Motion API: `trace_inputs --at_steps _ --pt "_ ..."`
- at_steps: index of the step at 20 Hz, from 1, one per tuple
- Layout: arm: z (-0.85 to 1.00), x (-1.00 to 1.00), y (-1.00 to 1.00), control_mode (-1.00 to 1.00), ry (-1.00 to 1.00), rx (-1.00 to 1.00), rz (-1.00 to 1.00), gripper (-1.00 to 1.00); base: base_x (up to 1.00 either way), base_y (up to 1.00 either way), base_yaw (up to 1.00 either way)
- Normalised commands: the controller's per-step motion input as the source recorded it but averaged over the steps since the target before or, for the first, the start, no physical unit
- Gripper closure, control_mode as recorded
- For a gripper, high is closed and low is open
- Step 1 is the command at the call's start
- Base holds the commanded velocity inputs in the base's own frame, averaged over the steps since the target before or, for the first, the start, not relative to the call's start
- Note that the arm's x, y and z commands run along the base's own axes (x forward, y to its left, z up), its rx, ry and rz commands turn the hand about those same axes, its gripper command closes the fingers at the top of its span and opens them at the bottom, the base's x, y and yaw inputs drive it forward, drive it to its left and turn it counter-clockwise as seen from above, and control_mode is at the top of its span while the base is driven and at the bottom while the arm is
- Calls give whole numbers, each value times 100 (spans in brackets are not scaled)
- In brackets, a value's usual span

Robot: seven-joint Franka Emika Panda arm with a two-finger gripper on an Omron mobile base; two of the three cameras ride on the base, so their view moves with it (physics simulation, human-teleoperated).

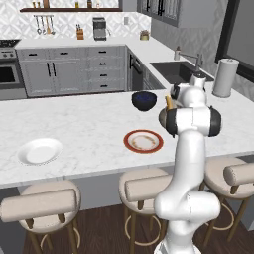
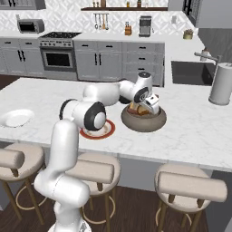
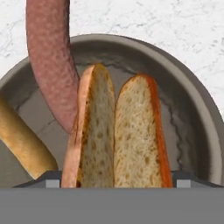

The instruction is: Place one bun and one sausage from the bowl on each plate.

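Split bun (image 3: 116, 131) in the bowl (image 3: 199, 105), between the hand's (image 3: 114, 183) fingertips

A home kitchen. Grey cabinets (image 1: 69, 69) line the back wall under a white counter, with an oven (image 2: 57, 58) and stovetop built in and a microwave (image 2: 31, 26) at the far left corner. A coffee maker (image 1: 99, 28) and knife block (image 1: 80, 33) stand by the patterned backsplash, utensils (image 1: 43, 23) hang under a shelf (image 1: 69, 9). A sink (image 1: 173, 71) with faucet (image 1: 191, 58) sits in the side counter, a paper towel roll (image 1: 224, 78) beside it. Padded stools (image 1: 42, 201) line the near edge of a marble island (image 1: 84, 129).
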Motion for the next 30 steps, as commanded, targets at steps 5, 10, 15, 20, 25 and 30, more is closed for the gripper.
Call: trace_inputs --at_steps 5,10,15,20,25,30 --pt "49 -54 28 -100 -10 0 0 100 0 0 0" --pt "88 -99 63 -100 -16 0 0 100 0 0 0" --pt "26 -76 100 -100 -1 -6 2 100 0 0 0" --pt "0 -52 100 -100 3 -6 6 100 0 0 0" --pt "-2 -10 100 -100 10 -1 6 100 0 0 0" --pt "-32 8 93 -100 13 0 2 100 0 0 0"
